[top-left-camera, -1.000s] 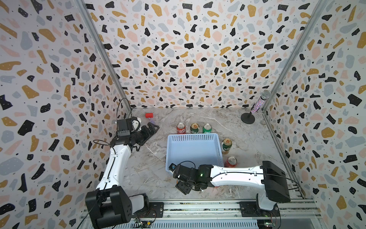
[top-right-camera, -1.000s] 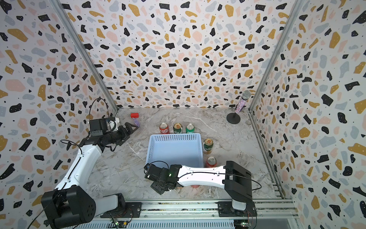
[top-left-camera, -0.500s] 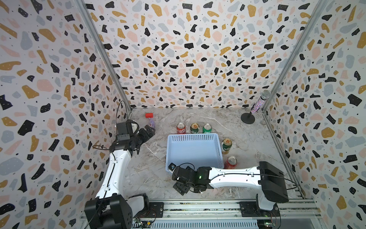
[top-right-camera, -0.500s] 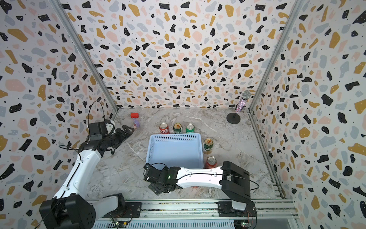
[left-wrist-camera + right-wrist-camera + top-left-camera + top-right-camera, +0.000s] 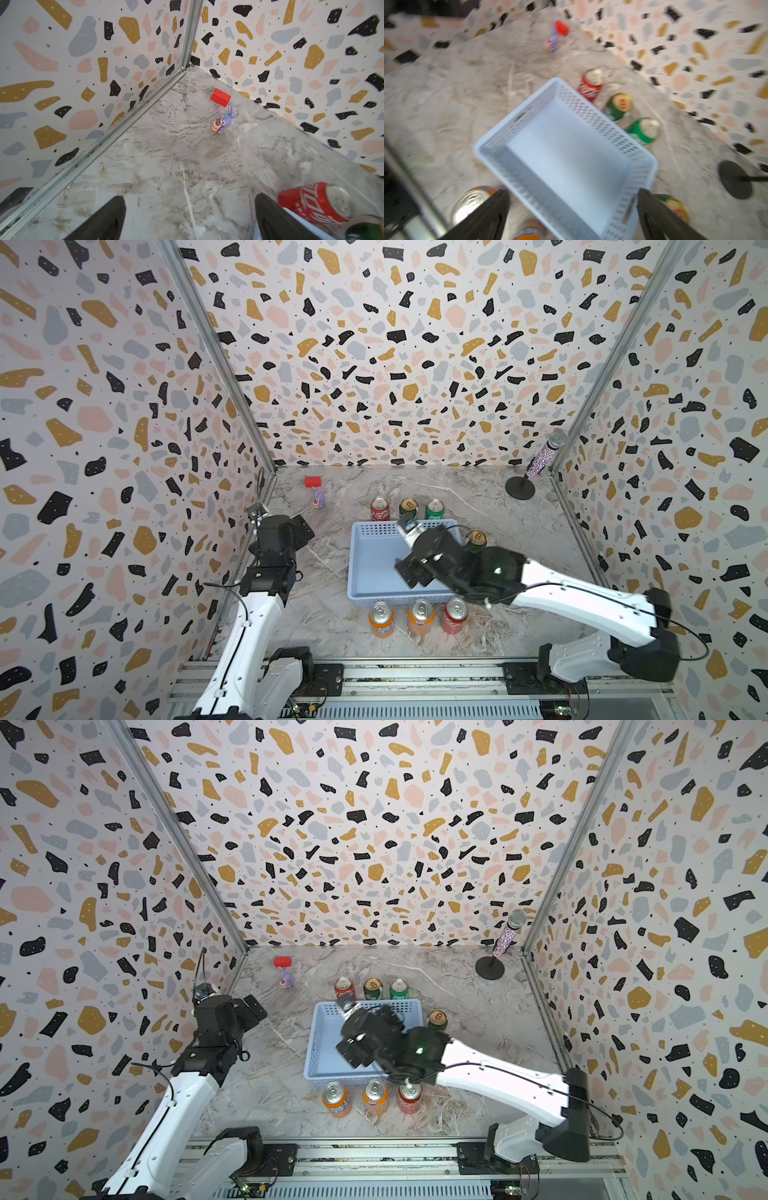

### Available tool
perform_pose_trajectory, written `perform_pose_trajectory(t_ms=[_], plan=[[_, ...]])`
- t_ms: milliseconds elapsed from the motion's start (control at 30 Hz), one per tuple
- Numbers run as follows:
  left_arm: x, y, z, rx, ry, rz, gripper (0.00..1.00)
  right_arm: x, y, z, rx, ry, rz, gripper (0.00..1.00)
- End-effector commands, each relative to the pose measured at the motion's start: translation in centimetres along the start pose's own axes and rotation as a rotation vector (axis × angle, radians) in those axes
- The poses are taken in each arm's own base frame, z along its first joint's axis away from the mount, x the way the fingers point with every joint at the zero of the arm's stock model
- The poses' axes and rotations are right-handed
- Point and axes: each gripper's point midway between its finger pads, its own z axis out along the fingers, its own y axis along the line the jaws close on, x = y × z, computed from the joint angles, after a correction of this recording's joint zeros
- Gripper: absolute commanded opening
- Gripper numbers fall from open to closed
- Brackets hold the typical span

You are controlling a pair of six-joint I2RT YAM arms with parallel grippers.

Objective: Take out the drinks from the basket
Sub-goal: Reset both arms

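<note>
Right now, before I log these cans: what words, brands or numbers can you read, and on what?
"Coca-Cola", white script, partly cut off: red can behind the basket.
Small print under that script: too small to read.
Blue logo on the orange cans: too small to read.
White lettering on the bright green can: blurred.
Red mark on the gold tops of the dark green cans: unreadable.
No text on the basket.

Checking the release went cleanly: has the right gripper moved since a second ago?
Yes. The right gripper went from the table at the near side of the basket to above it.
</note>
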Motion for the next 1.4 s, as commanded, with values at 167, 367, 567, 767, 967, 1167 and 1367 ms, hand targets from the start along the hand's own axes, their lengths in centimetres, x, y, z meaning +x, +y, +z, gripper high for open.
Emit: perform_pose_trajectory(t_ms=[167, 367, 567, 767, 967, 1167, 1367], plan=[[2.2, 1.7, 1.3, -0.119, -0.2, 0.121, 1.0, 9.4, -18.9, -0.2, 0.424, 0.109, 0.157, 1.0], [4.8, 2.0, 3.6, -0.167, -0.185, 0.225, 1.0, 17.1, -24.5, 3.2, 0.626, 0.142, 0.261, 1.0], [6.3, 1.5, 5.1, -0.15, -0.172, 0.287, 1.0, 22.2, -29.0, 5.9, 0.825, 0.107, 0.197, 1.0], [6.7, -0.1, 5.9, -0.078, -0.145, 0.322, 1.0, 25.3, -30.8, 8.9, 0.815, 0.111, 0.27, 1.0], [7.3, -1.2, 6.2, 0.024, -0.243, 0.286, 1.0, 26.1, -31.3, 8.5, 0.786, 0.003, 0.348, 1.0], [8.7, -3.9, 8.1, 0.102, -0.095, 0.393, 1.0, 27.3, -30.5, 8.7, 0.719, -0.052, 0.378, 1.0], [9.6, -4.3, 8.0, 0.15, -0.154, 0.405, 1.0, 27.1, -30.8, 8.6, 0.727, -0.091, 0.37, 1.0]])
